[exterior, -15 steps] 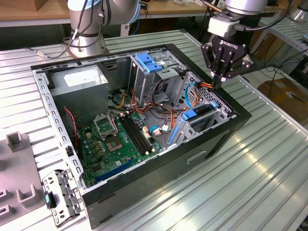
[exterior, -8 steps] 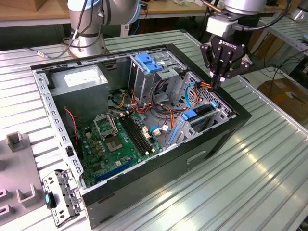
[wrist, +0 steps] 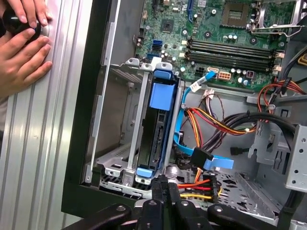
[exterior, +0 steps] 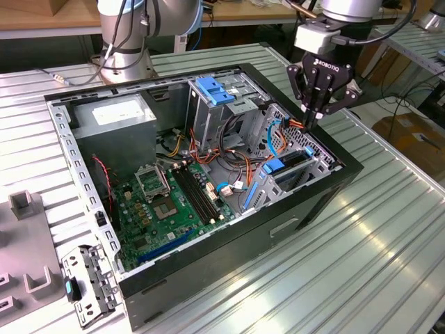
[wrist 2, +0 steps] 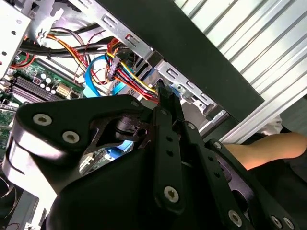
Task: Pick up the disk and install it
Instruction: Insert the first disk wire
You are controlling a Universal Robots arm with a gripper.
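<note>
- Nearest the lens in the second wrist view, your gripper (wrist 2: 163, 92) is showing its black linkage. Its two fingers are closed, most likely on something thin between them.
- Just past those closed tips, a bundle of red, yellow and black wires (wrist 2: 133, 76) is running along the case wall. A blue flat cable (wrist 2: 89, 79) is looping beyond it.
- In the first wrist view, your gripper (wrist: 166, 184) is pointing its closed tips at the near edge of the drive cage (wrist: 120, 167). The disk (wrist: 157, 139) is sitting on edge in that cage just ahead of the tips, with its blue carrier (wrist: 160, 95) framing it.
- Well off to the tool's side, outside the computer case (wrist: 91, 96), a person's hands (wrist: 24, 52) are resting on the ribbed table (wrist: 53, 134) around a black knob (wrist: 17, 21).
- In the exterior view, your gripper (exterior: 311, 124) is hanging, fingers nearly together, over the case's edge. You are seeing the disk (exterior: 290, 161) seated in the cage just below the tips.
</note>
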